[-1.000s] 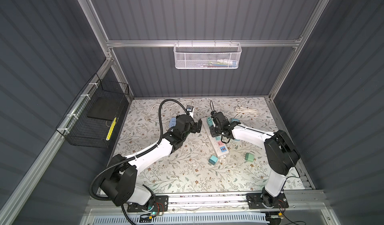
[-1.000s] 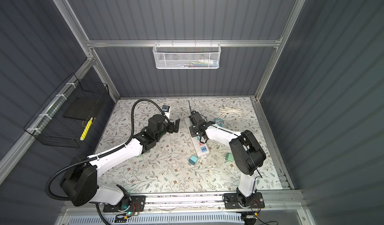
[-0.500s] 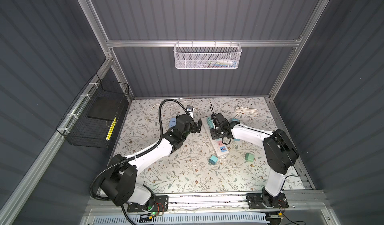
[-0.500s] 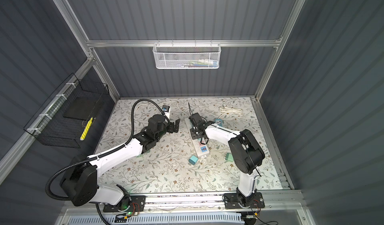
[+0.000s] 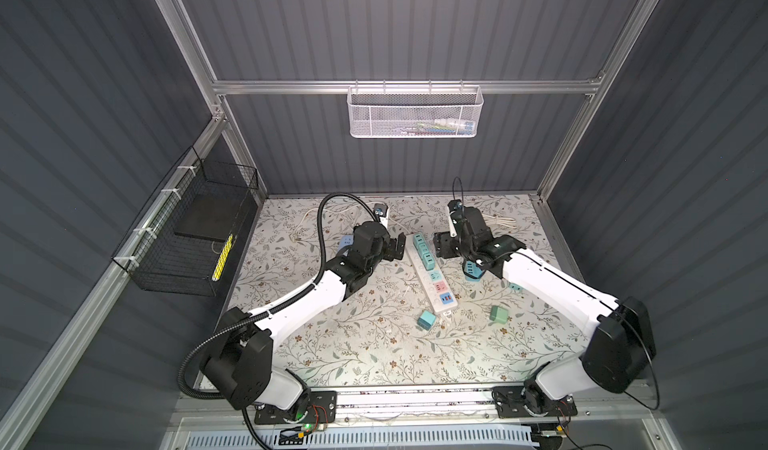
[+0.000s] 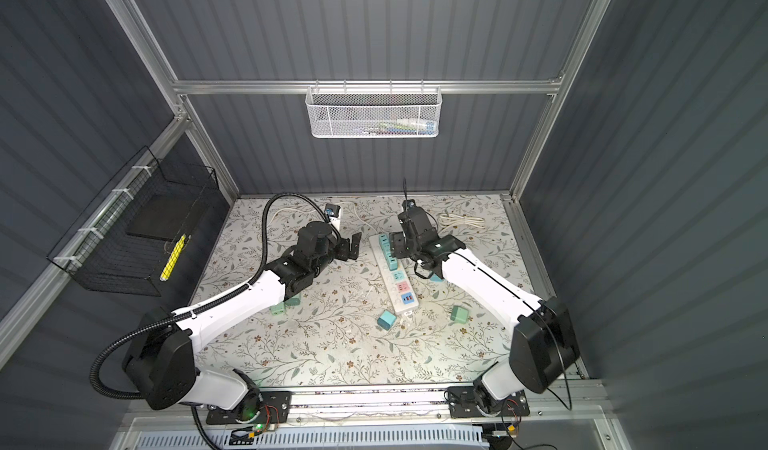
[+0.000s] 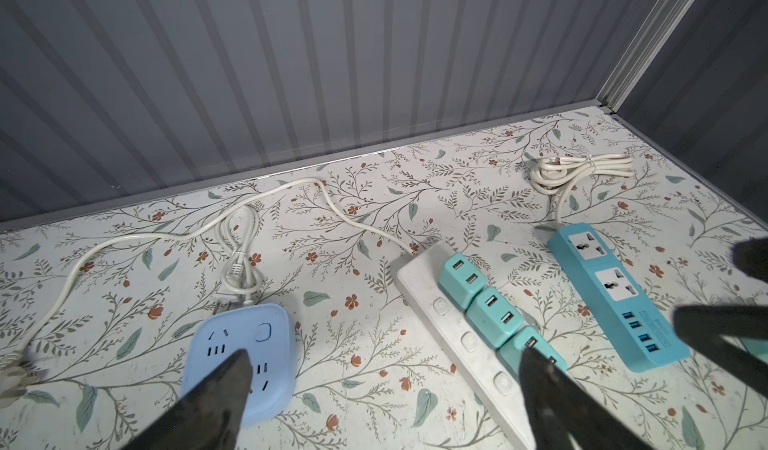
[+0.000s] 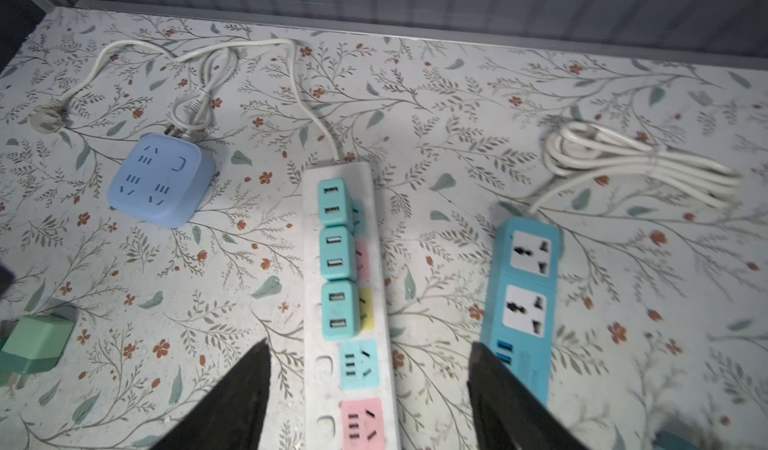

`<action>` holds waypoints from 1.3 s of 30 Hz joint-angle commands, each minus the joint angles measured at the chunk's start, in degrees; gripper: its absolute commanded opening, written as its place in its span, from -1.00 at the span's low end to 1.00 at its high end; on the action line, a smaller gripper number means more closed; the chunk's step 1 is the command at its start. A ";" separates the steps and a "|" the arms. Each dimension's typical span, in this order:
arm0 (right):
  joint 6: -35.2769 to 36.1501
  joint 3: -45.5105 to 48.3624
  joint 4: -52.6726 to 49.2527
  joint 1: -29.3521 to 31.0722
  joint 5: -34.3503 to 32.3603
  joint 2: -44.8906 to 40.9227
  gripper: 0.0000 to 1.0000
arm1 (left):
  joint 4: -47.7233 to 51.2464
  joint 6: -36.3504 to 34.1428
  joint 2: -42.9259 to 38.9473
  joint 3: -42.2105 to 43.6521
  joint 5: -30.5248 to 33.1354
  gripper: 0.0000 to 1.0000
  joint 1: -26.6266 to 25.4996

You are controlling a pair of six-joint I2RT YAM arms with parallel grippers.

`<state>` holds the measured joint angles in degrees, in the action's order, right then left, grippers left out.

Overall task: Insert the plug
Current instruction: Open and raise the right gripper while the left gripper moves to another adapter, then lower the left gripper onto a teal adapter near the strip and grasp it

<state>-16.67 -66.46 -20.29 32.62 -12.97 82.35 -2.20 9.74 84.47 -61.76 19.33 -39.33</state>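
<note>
- Nearest to the robot's base, a loose teal plug (image 5: 426,320) is lying on the counter (image 5: 374,356), just beside the near end of the white power strip (image 5: 432,279). A green plug (image 5: 498,314) is lying farther to the right.
- On the strip, a teal socket (image 8: 358,364) and a pink socket (image 8: 361,421) are standing free.
- The right hand (image 8: 370,346) is hovering over that free teal socket, its fingers spread and pinching nothing.
- The left hand (image 7: 384,356) is hanging between the blue socket cube (image 7: 241,360) and the white strip, spread wide and also empty.
- Just beyond the right hand, three teal plugs (image 8: 337,253) are sitting in a row in the far sockets, touching each other. They look flush, so I judge them seated.
- For a good next insertion, I would pinch the loose teal plug on its flat sides and keep the prongs pointing straight down. I would line them over the free teal socket and press vertically. The left hand could be pressing on the strip so that it is not sliding.
- Farther right, a blue strip (image 8: 525,285) is lying with its white cable (image 8: 623,156) coiled behind it.
- No brand is readable anywhere. The small print beside the USB ports of the blue strip is too small to read.
</note>
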 commanded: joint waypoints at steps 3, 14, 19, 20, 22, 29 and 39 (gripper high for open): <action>0.74 13.81 10.84 -0.56 -3.51 -10.68 0.72 | 11.35 8.35 -0.98 -1.24 -1.35 1.00 -0.14; -4.80 14.04 2.86 -5.20 -1.04 -9.80 0.90 | 28.52 6.39 2.02 -1.81 -6.31 0.88 -4.07; -6.30 13.94 5.07 -7.47 4.59 -8.13 0.80 | 37.57 5.14 7.67 -7.76 -3.44 0.93 -9.85; -6.57 13.69 5.17 -7.84 4.97 -7.75 0.80 | 38.67 4.92 8.54 -8.64 -3.27 0.94 -10.77; -6.71 12.99 5.16 -8.26 5.75 -6.86 0.81 | 41.21 5.44 10.66 -10.56 -2.65 0.96 -12.56; -6.49 12.15 6.28 -9.14 6.21 -4.63 0.82 | 46.45 5.40 17.20 -16.16 -5.11 0.99 -17.86; -7.42 11.35 6.62 -9.50 6.89 -2.92 0.83 | 48.81 4.41 23.55 -21.41 -15.47 0.82 -20.09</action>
<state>-23.38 -54.04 -14.13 23.49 -6.46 79.15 44.07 14.72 106.59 -82.04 8.82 -58.98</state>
